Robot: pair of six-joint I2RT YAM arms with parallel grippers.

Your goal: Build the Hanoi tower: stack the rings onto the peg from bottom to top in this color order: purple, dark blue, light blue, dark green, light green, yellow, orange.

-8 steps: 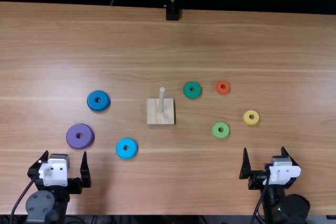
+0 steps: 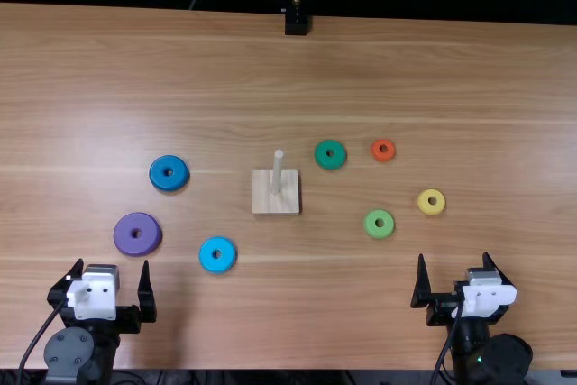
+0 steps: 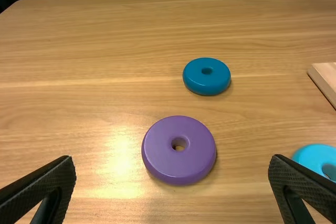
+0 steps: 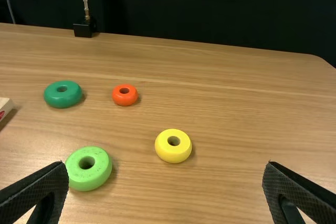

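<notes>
Has left gripper (image 2: 113, 264) released, near left; right gripper (image 2: 453, 257) released, near right; purple ring (image 2: 125, 235) left of peg (image 2: 278, 170).

I count seven round rings with holes through their middles, glossy and solid-coloured. One is purple (image 2: 137, 246). Two are blue: one dark blue ring (image 2: 169, 184) and one light blue ring (image 2: 217, 266). Two are green: one dark green ring (image 2: 330, 164) and one light green ring (image 2: 379, 233). One is yellow (image 2: 432, 210) and one is orange (image 2: 383, 158). I have one round, pale wooden peg (image 2: 278, 169) and one square, pale wooden base (image 2: 264, 194). There is one light brown wooden table (image 2: 361, 69). My black two-fingered grippers number two, one left gripper (image 2: 114, 265) and one right gripper (image 2: 453, 258), making four flat fingers altogether.
</notes>
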